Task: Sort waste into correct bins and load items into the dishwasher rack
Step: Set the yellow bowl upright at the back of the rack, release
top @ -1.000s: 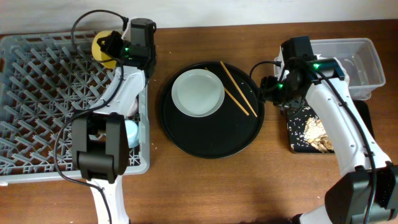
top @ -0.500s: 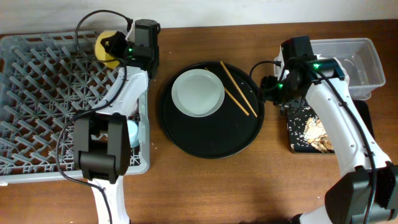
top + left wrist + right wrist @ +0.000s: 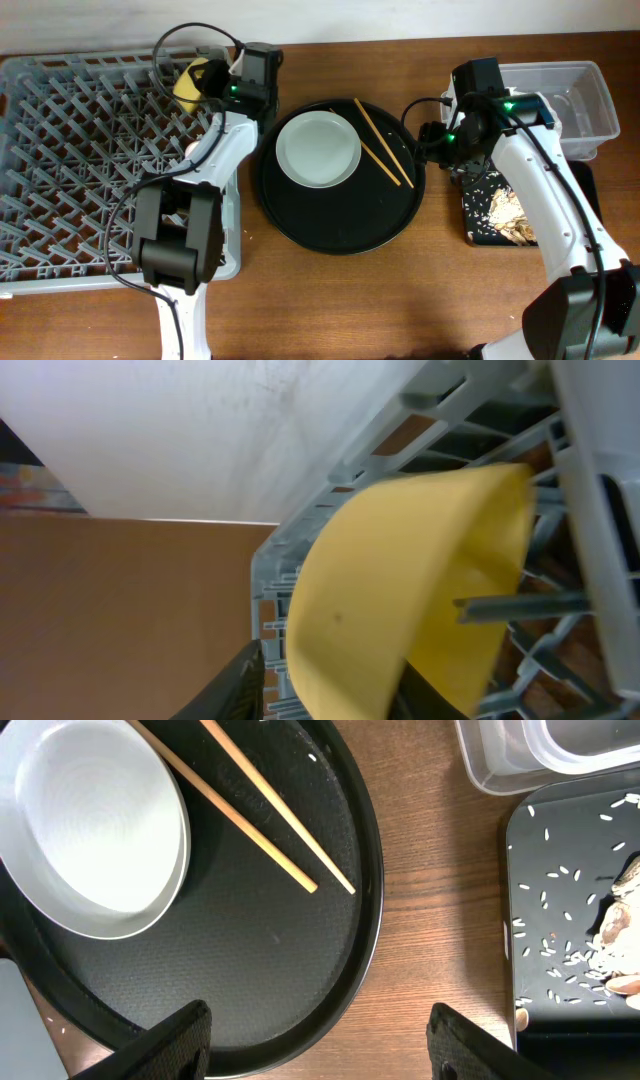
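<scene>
two chopsticks [image 3: 383, 142] lie slanted on the round black tray [image 3: 300, 225], near my right tool [image 3: 325, 1045], the closer one, gaping empty. left tool [image 3: 212, 86] is at the yellow bowl [image 3: 400, 590] in the rack [image 3: 60, 150] corner; its grip, i cannot tell.

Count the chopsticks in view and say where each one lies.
2. Both chopsticks lie side by side on the round black tray, at the pale plate's right edge. None appears hidden.

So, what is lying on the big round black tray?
On the round black tray lie an empty pale grey-green plate and two brown chopsticks beside it. The tray surface under the plate is covered, so nothing there can be judged.
</scene>
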Controlling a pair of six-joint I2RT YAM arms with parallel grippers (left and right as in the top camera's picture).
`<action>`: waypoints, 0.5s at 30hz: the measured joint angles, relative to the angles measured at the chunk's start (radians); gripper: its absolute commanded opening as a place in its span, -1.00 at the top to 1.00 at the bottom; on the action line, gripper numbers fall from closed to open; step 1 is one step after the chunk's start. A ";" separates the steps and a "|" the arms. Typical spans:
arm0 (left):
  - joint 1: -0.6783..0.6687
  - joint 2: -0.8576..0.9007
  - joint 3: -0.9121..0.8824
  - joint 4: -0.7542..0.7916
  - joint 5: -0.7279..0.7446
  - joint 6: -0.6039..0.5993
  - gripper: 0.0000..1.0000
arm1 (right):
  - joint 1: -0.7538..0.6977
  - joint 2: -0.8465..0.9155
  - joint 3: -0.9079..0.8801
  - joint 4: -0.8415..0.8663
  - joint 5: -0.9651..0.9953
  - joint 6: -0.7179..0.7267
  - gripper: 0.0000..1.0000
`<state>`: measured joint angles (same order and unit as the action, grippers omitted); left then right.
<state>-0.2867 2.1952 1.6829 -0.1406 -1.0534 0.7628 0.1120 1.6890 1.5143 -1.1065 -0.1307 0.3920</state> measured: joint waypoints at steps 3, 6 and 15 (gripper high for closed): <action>-0.014 0.004 -0.004 0.046 -0.049 0.001 -0.24 | 0.000 0.000 0.000 0.000 0.000 0.000 -0.41; -0.023 0.004 -0.004 0.097 -0.090 -0.003 -0.50 | 0.000 0.000 0.000 0.003 0.000 0.000 -0.41; -0.051 0.004 -0.005 0.185 -0.119 -0.016 -0.98 | 0.000 0.000 0.000 0.012 0.000 0.000 -0.41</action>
<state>-0.3378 2.1994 1.6783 0.0441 -1.1725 0.7467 0.1120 1.6890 1.5143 -1.0943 -0.1310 0.3920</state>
